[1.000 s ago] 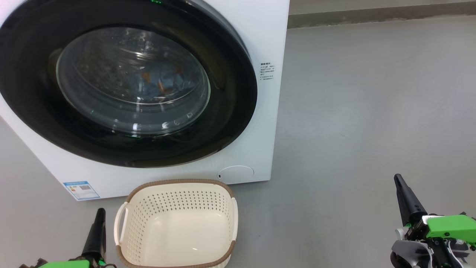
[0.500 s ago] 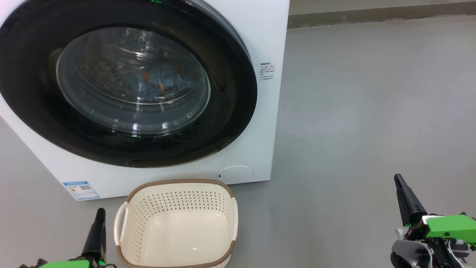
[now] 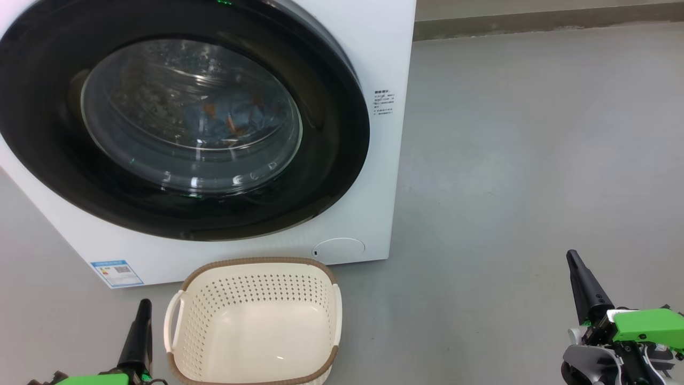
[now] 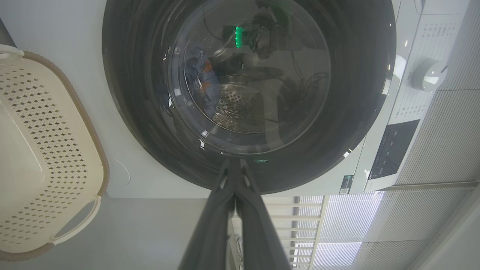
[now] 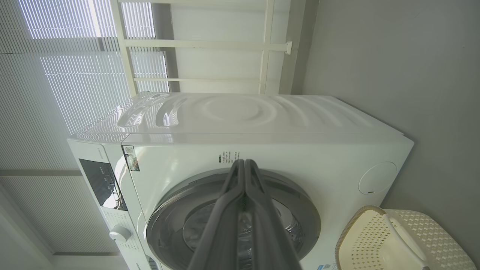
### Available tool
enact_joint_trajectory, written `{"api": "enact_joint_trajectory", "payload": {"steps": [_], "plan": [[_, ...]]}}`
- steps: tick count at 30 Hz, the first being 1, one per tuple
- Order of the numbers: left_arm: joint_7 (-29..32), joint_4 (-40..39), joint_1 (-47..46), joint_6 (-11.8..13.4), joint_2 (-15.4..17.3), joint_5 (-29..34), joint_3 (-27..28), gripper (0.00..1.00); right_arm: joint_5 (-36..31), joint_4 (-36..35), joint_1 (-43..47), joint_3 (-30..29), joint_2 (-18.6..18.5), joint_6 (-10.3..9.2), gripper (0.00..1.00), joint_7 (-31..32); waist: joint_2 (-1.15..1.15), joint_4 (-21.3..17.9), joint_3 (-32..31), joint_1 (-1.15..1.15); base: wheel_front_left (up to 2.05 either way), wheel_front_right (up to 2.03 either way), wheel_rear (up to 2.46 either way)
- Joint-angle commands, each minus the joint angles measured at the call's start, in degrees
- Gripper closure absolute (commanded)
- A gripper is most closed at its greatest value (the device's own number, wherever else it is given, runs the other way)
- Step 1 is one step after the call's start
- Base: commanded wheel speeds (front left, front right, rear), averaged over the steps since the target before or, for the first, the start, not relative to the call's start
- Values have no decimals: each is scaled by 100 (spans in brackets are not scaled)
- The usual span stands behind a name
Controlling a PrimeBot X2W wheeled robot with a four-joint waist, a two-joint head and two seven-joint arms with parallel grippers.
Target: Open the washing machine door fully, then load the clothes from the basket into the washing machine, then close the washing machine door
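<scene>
floor (image 3: 534, 160): grey | skirting (image 3: 534, 21): floor's far edge | window blinds (image 5: 56, 93): pale, backlit

washing machine door (image 3: 334, 133) apparently shut — opening blocked, basket (image 3: 256, 261) open-topped, open floor (image 3: 534, 160) rightward

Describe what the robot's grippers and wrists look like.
The left gripper and right gripper each have two long, dark grey fingers tapering to narrow tips. Behind them sits a bright green housing; below the right one, a silver-grey metal wrist piece.
</scene>
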Motion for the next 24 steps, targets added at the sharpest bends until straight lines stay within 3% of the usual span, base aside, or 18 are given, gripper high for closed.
{"api": "enact_joint_trajectory", "payload": {"steps": [1, 24], "plan": [[38, -128, -244, 3, 53, -41, 189, 100, -7, -170, -118, 99, -45, 3, 100, 36, 0, 0, 0, 0, 0, 0, 0], [39, -128, -244, 3, 53, -41, 190, 100, -10, -170, -118, 95, -42, 3, 100, 39, 0, 0, 0, 0, 0, 0, 0]]}}
